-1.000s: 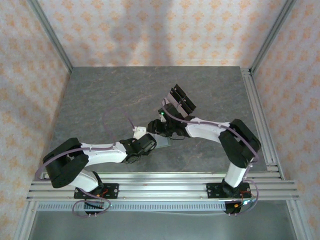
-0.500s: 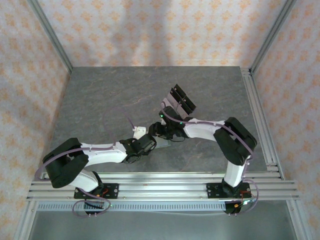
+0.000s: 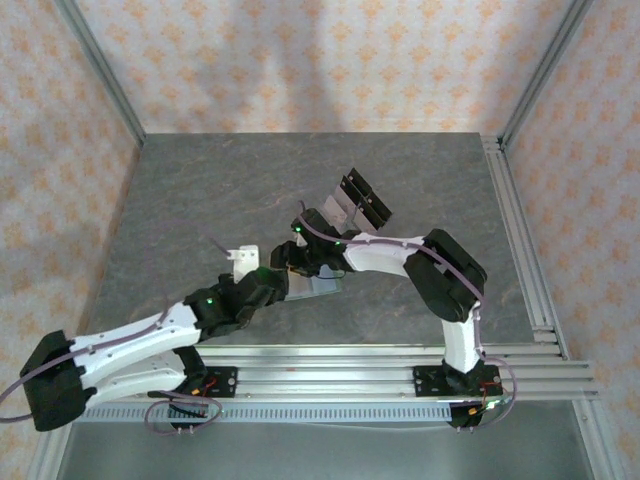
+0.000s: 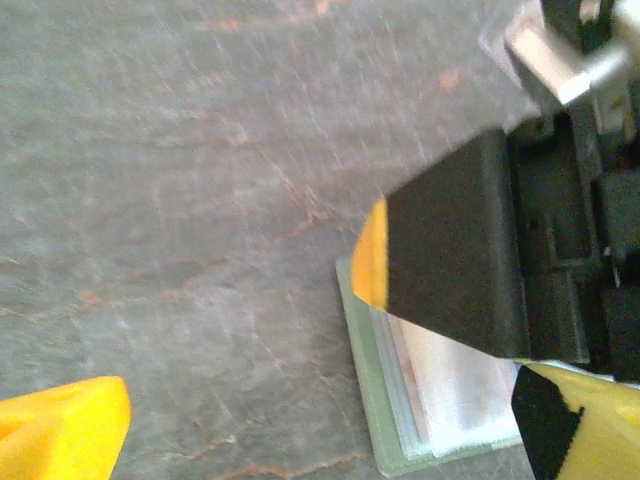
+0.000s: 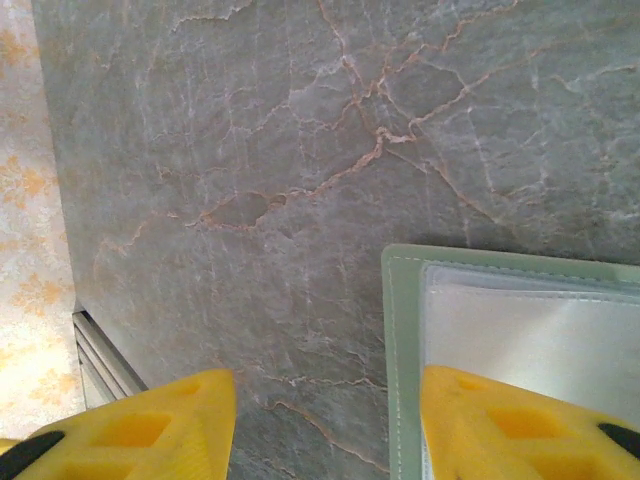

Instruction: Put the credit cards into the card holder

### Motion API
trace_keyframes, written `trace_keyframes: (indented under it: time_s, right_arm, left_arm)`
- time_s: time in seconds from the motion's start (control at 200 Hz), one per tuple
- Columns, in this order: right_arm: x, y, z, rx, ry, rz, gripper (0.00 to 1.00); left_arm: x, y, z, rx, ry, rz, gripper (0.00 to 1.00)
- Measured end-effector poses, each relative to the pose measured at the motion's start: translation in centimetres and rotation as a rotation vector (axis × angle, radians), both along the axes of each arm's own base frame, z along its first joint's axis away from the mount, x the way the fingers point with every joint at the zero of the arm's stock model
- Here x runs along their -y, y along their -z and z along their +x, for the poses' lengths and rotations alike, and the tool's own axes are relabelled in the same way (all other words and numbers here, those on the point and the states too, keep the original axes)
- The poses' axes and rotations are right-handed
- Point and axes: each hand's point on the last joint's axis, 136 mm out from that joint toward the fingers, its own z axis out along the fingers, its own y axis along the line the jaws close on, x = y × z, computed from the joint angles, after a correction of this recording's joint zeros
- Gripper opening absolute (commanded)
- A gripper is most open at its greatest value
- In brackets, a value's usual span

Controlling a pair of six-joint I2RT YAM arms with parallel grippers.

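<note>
A dark grey, stone-veined tabletop (image 3: 200,200) is enclosed on the left, far and right by cream wallpaper with orange floral motifs (image 3: 300,60). A tilted clear acrylic rack with black parts (image 3: 362,203) stands on it right of centre. Ribbed aluminium rails (image 3: 330,362) run along the near edge.

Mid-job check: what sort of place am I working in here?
Most likely a purpose-built robot test cell, not a home or shop: patterned wall panels set in aluminium frame posts box in a grey stone-look table, and the arm bases are bolted to aluminium rails at its near edge.
</note>
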Motion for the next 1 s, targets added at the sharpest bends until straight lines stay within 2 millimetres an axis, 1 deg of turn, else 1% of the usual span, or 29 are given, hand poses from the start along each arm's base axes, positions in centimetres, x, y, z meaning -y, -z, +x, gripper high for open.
trace_keyframes:
  time_s: [0.11,0.175,0.22,0.275,0.42,0.485,0.555,0.611,0.651,0.776,0.826,0.896,1.001]
  right_arm:
    - [0.1,-0.8,0.5,0.009,-0.002,-0.004,0.52]
    - [1.0,-1.6,1.2,0.022,0.006,-0.02,0.52]
    - [1.9,-2.6,2.1,0.042,0.019,-0.033,0.52]
    - [3.2,-4.0,3.5,0.074,0.037,-0.053,0.52]
    - [6.8,-8.5,8.7,0.222,0.089,-0.147,0.5]
    - [8.6,-9.8,10.6,0.285,0.102,-0.224,0.47]
    - [10.0,-10.6,12.4,0.345,0.101,-0.309,0.43]
    - [10.8,-10.3,13.5,0.375,0.091,-0.388,0.4]
    - [11.3,-9.7,14.2,0.388,0.076,-0.446,0.38]
    - [12.3,-6.7,15.6,0.393,0.009,-0.617,0.32]
    - [12.8,-5.3,15.9,0.387,-0.02,-0.682,0.32]
    - [13.5,-3.9,16.3,0.38,-0.05,-0.755,0.32]
    - [14.3,-2.8,16.8,0.382,-0.083,-0.835,0.32]
  left_arm:
    - [-1.4,-1.5,-0.1,0.054,-0.047,-0.011,1.0]
    - [-2.1,-2.0,-0.2,0.076,-0.073,-0.006,1.0]
    - [-2.4,-2.2,-0.1,0.086,-0.085,-0.003,1.0]
    - [-2.7,-2.4,-0.1,0.095,-0.098,0.003,1.0]
    - [-3.5,-2.6,0.2,0.11,-0.131,0.018,1.0]
    - [-3.7,-2.7,0.4,0.115,-0.142,0.028,1.0]
    - [-4.0,-2.6,0.6,0.114,-0.151,0.049,1.0]
    - [-4.0,-2.7,0.9,0.108,-0.158,0.063,1.0]
    - [-4.1,-2.8,1.2,0.104,-0.165,0.072,1.0]
    - [-3.8,-3.3,2.2,0.089,-0.173,0.092,1.0]
    - [-3.5,-3.4,2.5,0.08,-0.17,0.096,1.0]
    - [-3.1,-3.5,2.8,0.07,-0.162,0.104,1.0]
    - [-2.7,-3.5,3.1,0.061,-0.15,0.122,1.0]
